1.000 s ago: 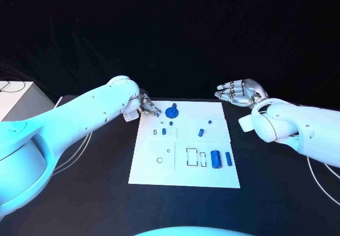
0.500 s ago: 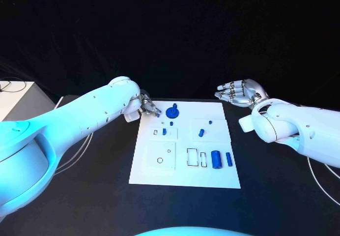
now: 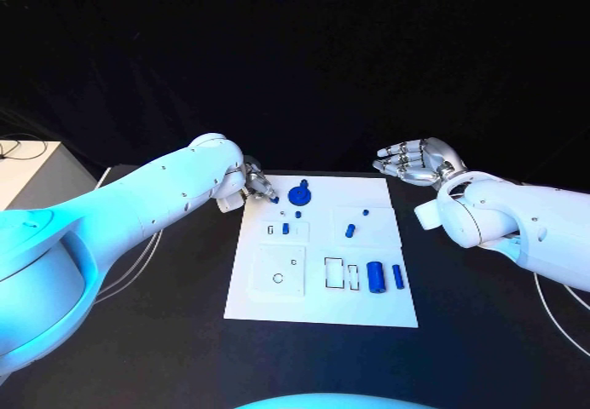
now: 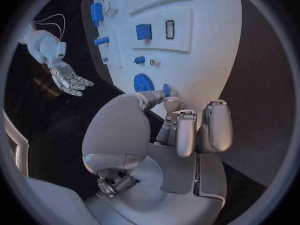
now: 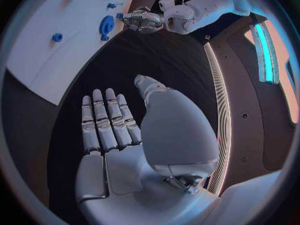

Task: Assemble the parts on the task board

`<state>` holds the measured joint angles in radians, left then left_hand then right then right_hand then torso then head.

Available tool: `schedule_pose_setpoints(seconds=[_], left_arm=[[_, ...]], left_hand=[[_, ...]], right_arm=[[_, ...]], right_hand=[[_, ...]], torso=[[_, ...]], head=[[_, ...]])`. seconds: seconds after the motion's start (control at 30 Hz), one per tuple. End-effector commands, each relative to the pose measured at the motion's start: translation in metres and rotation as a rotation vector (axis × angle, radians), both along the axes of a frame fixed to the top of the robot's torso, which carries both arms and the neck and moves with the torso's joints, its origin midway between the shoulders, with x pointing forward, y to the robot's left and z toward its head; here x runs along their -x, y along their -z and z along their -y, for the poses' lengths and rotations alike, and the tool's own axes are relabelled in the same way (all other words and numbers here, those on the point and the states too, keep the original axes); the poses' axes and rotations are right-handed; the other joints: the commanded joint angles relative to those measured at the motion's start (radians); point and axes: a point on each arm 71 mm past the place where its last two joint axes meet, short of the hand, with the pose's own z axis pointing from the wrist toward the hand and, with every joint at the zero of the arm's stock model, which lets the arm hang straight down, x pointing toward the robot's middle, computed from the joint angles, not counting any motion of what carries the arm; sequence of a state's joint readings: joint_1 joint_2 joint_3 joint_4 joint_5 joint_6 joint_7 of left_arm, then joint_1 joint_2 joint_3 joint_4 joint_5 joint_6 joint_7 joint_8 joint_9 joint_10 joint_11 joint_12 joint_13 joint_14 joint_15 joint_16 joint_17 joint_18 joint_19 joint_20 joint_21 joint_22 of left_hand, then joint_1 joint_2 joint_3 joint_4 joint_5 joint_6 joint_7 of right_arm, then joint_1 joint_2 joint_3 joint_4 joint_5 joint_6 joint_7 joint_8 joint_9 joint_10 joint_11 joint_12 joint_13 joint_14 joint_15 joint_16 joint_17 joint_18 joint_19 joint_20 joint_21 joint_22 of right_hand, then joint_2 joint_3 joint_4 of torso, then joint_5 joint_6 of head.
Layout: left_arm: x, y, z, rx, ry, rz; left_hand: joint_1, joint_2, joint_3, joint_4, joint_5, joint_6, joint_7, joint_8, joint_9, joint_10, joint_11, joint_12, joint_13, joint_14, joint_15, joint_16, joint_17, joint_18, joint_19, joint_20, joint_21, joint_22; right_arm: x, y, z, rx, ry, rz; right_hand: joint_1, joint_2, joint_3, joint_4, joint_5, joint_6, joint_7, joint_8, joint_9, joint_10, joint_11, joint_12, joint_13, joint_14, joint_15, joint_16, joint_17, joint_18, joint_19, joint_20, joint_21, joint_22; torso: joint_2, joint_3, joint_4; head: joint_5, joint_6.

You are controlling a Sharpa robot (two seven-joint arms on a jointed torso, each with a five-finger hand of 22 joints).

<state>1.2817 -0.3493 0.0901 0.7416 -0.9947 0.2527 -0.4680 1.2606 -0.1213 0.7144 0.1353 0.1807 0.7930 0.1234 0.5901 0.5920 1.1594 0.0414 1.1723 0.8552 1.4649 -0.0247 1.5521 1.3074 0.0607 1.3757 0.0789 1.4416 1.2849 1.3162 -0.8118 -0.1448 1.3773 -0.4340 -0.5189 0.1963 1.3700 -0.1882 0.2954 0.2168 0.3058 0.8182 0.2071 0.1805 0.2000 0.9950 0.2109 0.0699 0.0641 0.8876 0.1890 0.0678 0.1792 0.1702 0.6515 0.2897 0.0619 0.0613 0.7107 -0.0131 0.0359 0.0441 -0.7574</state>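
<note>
The white task board (image 3: 320,294) lies in the middle of the black table. A blue gear (image 3: 300,197) (image 4: 143,81) sits near its far edge with a small blue peg (image 3: 303,182) just beyond it. Smaller blue parts (image 3: 286,228) (image 3: 350,228) lie mid-board, and two blue bars (image 3: 375,277) stand in the near right. My left hand (image 3: 256,184) (image 4: 181,127) hovers at the far left corner, its fingers curled in beside the gear, with a small blue part in them. My right hand (image 3: 418,160) (image 5: 109,130) is off the far right corner, palm facing inward, fingers spread, holding nothing.
A white box (image 3: 25,175) stands at the table's left edge. Thin cables (image 3: 559,298) trail over the table by the right arm. Bare black table (image 3: 160,341) lies on both sides of the board and in front of it.
The left hand's fingertips have crept slightly nearer the gear at the board's far left corner. The right hand and the parts have not moved.
</note>
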Motion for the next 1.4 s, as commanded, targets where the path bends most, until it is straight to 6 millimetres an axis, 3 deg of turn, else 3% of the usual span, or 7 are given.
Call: schedule_pose_setpoints(seconds=[0.03, 0.37, 0.53, 0.63, 0.77, 1.03, 1.4], left_arm=[[0.001, 0.001, 0.003, 0.02, 0.018, -0.011], [0.001, 0.0, 0.002, 0.036, 0.012, -0.002], [0.003, -0.001, 0.0, 0.062, -0.001, -0.001], [0.005, -0.003, -0.003, 0.077, -0.008, 0.002], [0.009, -0.006, -0.007, 0.091, -0.006, 0.008], [0.023, -0.015, -0.011, 0.101, 0.009, 0.037], [0.044, -0.02, -0.011, 0.058, 0.025, 0.135]], left_hand=[[-0.011, 0.006, 0.084, -0.069, 0.01, 0.0, 0.001, 0.024, 0.037, -0.004, 0.003, -0.005, -0.002, 0.093, 0.008, 0.004, 0.234, 0.005, 0.0, 0.007, 0.004, 0.002], [-0.038, 0.003, 0.15, -0.114, 0.024, 0.012, 0.001, 0.034, 0.047, 0.005, 0.002, 0.002, 0.004, 0.095, 0.007, 0.007, 0.239, 0.003, 0.004, 0.007, 0.009, 0.011], [-0.074, -0.012, 0.19, -0.146, 0.095, 0.034, -0.007, 0.044, 0.054, 0.026, -0.005, 0.014, 0.017, 0.1, 0.001, 0.012, 0.25, 0.0, 0.014, 0.003, 0.018, 0.027], [-0.108, -0.025, 0.205, -0.166, 0.172, 0.054, -0.015, 0.052, 0.06, 0.045, -0.013, 0.022, 0.031, 0.104, -0.007, 0.016, 0.259, -0.002, 0.023, -0.002, 0.025, 0.04], [-0.157, -0.038, 0.225, -0.197, 0.311, 0.082, -0.03, 0.063, 0.069, 0.066, -0.027, 0.027, 0.04, 0.106, -0.02, 0.019, 0.263, -0.007, 0.039, -0.013, 0.038, 0.062], [-0.202, -0.036, 0.241, -0.232, 0.36, 0.107, -0.043, 0.068, 0.075, 0.103, -0.04, 0.047, 0.071, 0.106, -0.033, 0.019, 0.263, -0.008, 0.045, -0.024, 0.043, 0.069], [-0.229, -0.035, 0.259, -0.256, 0.379, 0.125, -0.051, 0.071, 0.078, 0.127, -0.048, 0.062, 0.095, 0.106, -0.04, 0.019, 0.263, -0.01, 0.051, -0.032, 0.047, 0.078]], right_arm=[[0.0, 0.0, -0.002, -0.001, -0.02, 0.0], [0.0, 0.0, -0.002, -0.001, -0.02, -0.001], [0.0, 0.0, -0.001, 0.0, -0.018, -0.002], [0.0, 0.0, 0.0, 0.0, -0.016, -0.002], [0.0, 0.0, 0.003, 0.002, -0.011, -0.003], [-0.001, 0.0, 0.007, 0.005, 0.0, -0.003], [-0.001, 0.001, 0.012, 0.008, 0.011, -0.002]], right_hand=[[-0.004, 0.009, -0.007, 0.001, 0.004, 0.008, 0.057, -0.006, -0.001, 0.004, 0.001, -0.004, 0.0, -0.006, 0.004, -0.003, -0.001, -0.008, -0.009, 0.001, -0.005, -0.001], [-0.004, 0.011, -0.007, 0.002, 0.005, 0.009, 0.057, -0.006, -0.001, 0.005, 0.001, -0.003, 0.0, -0.006, 0.004, -0.003, -0.002, -0.008, -0.011, 0.001, -0.005, -0.002], [-0.004, 0.011, -0.007, 0.002, 0.005, 0.009, 0.057, -0.006, -0.001, 0.005, 0.001, -0.003, 0.0, -0.006, 0.004, -0.003, -0.002, -0.008, -0.011, 0.001, -0.005, -0.002], [-0.004, 0.011, -0.007, 0.002, 0.005, 0.009, 0.057, -0.006, -0.001, 0.005, 0.001, -0.003, 0.0, -0.006, 0.004, -0.003, -0.002, -0.008, -0.011, 0.001, -0.005, -0.002], [-0.004, 0.011, -0.007, 0.002, 0.005, 0.009, 0.057, -0.006, -0.001, 0.005, 0.001, -0.003, 0.0, -0.006, 0.004, -0.003, -0.002, -0.008, -0.011, 0.001, -0.005, -0.002], [-0.005, 0.011, -0.007, 0.002, 0.006, 0.01, 0.057, -0.006, -0.001, 0.006, 0.001, -0.003, 0.0, -0.007, 0.005, -0.003, -0.004, -0.008, -0.011, 0.001, -0.005, -0.002], [-0.005, 0.011, -0.007, 0.002, 0.006, 0.011, 0.057, -0.006, -0.001, 0.007, 0.001, -0.003, 0.0, -0.007, 0.005, -0.003, -0.004, -0.008, -0.012, 0.001, -0.004, -0.002]], torso=[[0.0, -0.0001, 0.0005], [0.0, 0.0003, 0.0001], [-0.001, 0.0, 0.0005], [-0.003, 0.0004, 0.0021], [-0.005, 0.0, 0.0058], [-0.014, -0.0008, 0.0158], [-0.021, -0.0002, 0.0231]], head=[[0.0, 0.0], [0.002, 0.0], [0.002, 0.0], [0.003, 0.0], [0.002, 0.0], [0.001, -0.005], [0.002, -0.012]])
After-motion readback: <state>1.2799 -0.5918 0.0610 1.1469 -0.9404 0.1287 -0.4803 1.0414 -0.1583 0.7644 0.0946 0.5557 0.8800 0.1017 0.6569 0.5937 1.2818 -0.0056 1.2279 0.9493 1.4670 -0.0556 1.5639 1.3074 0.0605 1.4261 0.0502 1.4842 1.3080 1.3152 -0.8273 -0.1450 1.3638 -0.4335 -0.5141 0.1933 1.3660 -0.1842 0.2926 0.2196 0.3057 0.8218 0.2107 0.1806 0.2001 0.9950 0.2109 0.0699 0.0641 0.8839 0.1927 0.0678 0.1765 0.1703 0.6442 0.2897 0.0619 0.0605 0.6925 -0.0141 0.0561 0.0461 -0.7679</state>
